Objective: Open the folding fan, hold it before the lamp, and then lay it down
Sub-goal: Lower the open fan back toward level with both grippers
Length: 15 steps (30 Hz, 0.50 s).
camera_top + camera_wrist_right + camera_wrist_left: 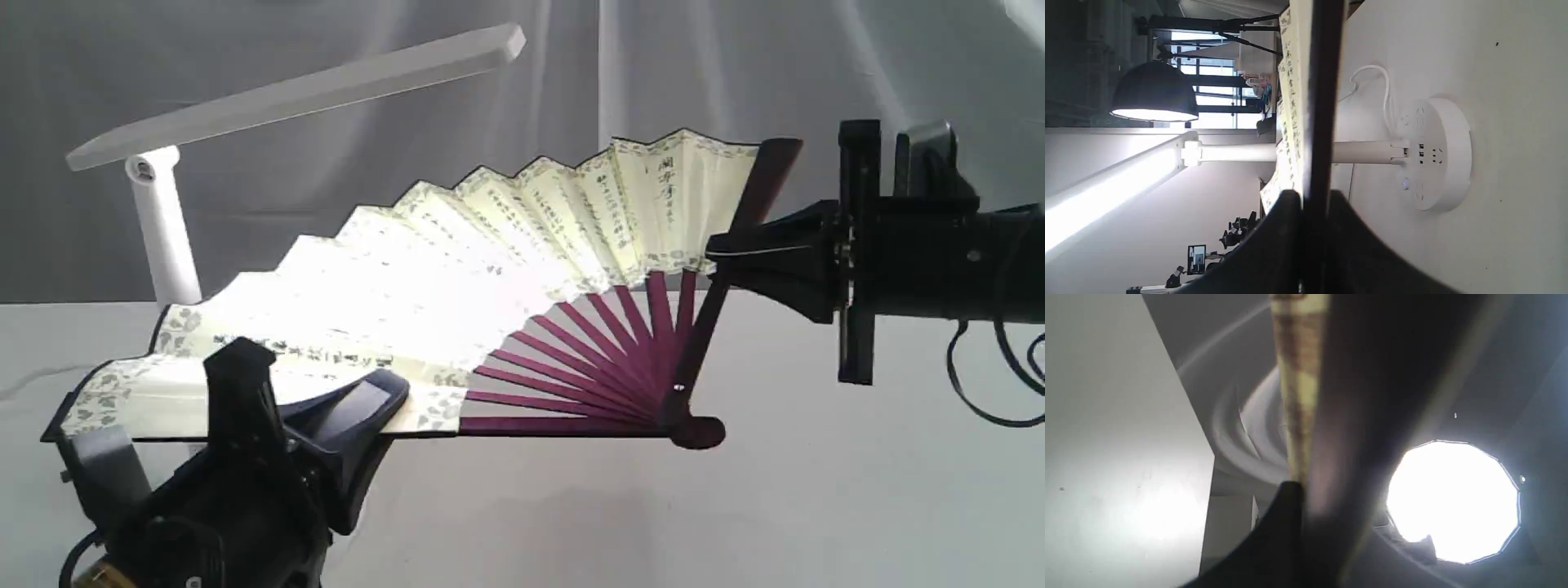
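- Exterior view: the lamp's (294, 94) base is hidden behind the folding fan (457, 269).
- Folding fan's calligraphy is too small to read.
- Left arm (204, 523) is cut off at seven o'clock.

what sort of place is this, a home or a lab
Probably a lab or filming studio, not a home: a grey draped backdrop hangs behind the white table, and a dome studio light shines overhead.

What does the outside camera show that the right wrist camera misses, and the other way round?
Only the exterior view: the folding fan spread wide, its maroon ribs, and the left pincer shut on the lower guard stick. Only the right wrist view: the lamp's round base with sockets, its white cord, a black studio light. Both: the fan, the right pincer shut on the other guard stick, the lamp's bar head and stem.
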Each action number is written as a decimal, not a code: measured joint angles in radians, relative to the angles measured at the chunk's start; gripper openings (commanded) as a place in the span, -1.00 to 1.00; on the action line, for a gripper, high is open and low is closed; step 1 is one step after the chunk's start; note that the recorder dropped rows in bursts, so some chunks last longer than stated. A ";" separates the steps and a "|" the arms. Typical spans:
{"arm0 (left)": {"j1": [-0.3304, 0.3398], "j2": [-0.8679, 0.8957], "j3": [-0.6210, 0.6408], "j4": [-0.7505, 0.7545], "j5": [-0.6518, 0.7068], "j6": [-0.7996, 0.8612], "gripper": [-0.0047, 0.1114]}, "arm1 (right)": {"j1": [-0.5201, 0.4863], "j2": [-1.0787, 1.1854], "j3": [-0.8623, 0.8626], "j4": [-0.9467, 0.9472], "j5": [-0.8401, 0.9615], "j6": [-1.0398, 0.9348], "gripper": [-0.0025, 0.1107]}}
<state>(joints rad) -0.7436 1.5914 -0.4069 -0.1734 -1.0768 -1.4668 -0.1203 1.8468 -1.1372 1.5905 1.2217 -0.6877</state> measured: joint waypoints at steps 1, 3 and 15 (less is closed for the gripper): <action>0.000 0.014 -0.008 0.005 0.000 -0.002 -0.92 | 0.000 0.007 0.000 0.000 -0.002 -0.004 -0.96; 0.000 0.035 -0.019 0.008 0.000 -0.004 -0.92 | -0.002 0.017 0.000 -0.002 -0.007 -0.006 -0.96; 0.000 0.157 -0.074 0.024 -0.049 -0.051 -0.92 | -0.071 0.049 0.002 -0.050 -0.010 -0.012 -0.96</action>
<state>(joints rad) -0.7436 1.7486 -0.4808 -0.1492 -1.1254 -1.5175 -0.1917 1.8959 -1.1355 1.5401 1.2121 -0.6998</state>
